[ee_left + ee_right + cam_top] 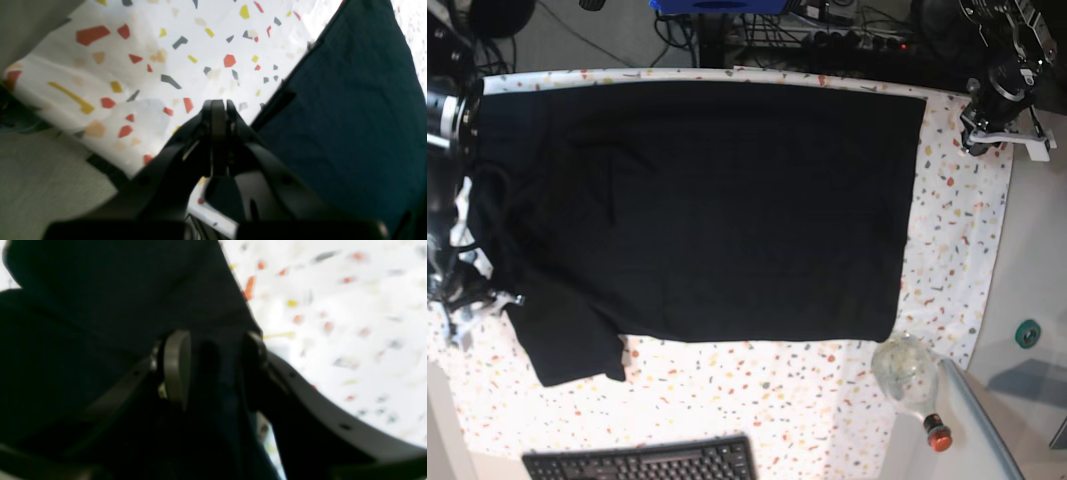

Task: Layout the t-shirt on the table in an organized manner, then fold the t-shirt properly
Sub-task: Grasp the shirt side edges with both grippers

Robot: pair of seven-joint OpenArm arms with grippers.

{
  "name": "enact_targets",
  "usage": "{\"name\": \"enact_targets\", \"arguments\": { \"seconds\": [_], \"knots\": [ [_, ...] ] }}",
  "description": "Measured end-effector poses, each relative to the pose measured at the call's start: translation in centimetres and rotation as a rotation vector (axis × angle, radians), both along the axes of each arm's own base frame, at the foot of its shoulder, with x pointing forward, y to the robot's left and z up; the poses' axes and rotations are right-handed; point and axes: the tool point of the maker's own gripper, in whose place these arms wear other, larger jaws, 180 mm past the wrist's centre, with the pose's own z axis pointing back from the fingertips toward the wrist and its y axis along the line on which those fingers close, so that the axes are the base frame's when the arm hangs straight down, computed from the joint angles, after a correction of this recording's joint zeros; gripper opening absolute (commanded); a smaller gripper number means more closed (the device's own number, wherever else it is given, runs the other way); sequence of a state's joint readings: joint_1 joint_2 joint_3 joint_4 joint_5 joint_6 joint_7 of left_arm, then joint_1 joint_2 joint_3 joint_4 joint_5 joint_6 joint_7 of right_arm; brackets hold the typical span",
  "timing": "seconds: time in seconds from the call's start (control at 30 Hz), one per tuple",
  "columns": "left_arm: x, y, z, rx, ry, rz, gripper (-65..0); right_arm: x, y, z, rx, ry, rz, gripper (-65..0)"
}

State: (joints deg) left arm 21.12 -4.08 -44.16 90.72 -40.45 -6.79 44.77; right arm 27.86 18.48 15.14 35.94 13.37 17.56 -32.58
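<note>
Black cloth, the shirt [697, 200], is being spread flat across the table [957, 230]; the right gripper [213, 366] is parted over its left sleeve, the left gripper [218, 106] closed, empty.

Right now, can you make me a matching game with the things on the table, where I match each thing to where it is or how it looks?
Things:
1. t-shirt
2. keyboard
3. left gripper
4. right gripper

Descriptions:
A. jaws shut, over the speckled table beside the shirt's edge
B. black cloth spread flat across most of the table
C. jaws apart, over dark cloth
D. at the near edge, partly cut off in the base view

Pairs: 1-B, 2-D, 3-A, 4-C
</note>
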Motion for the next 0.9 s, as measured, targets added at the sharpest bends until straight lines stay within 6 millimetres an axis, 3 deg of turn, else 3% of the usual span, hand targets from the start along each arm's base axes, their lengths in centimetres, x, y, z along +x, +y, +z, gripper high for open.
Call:
{"name": "enact_targets", "arguments": {
  "seconds": [0.1,0.27,0.43,0.73,0.8,0.87,0.9],
  "knots": [
    [-0.4,0.0,-0.1,0.000,0.006,0.001,-65.0,0.0,-0.8,-1.7,-0.032,0.043,-0.013,-40.8],
    [-0.5,0.1,-0.2,0.002,0.013,-0.001,-65.0,1.1,-1.0,-1.5,-0.070,0.010,0.004,-41.0],
    [-0.4,0.2,-0.1,0.005,0.011,-0.001,-65.0,-0.1,-2.4,-2.2,-0.117,0.049,-0.059,-40.8],
    [-0.3,0.2,-0.1,0.005,0.008,-0.001,-65.0,-1.1,-2.0,-3.2,-0.111,0.071,-0.055,-41.7],
    [-0.4,0.2,-0.1,0.005,0.009,-0.001,-65.0,-1.1,-2.1,-3.2,-0.112,0.071,-0.056,-47.7],
    [-0.4,0.2,-0.1,0.004,0.009,-0.001,-65.0,-0.9,-2.1,-3.0,-0.113,0.056,-0.057,-61.5],
    [-0.4,0.2,-0.1,0.004,0.010,-0.001,-65.0,-0.6,-2.1,-2.9,-0.114,0.036,-0.060,-65.0]
  ]
}}
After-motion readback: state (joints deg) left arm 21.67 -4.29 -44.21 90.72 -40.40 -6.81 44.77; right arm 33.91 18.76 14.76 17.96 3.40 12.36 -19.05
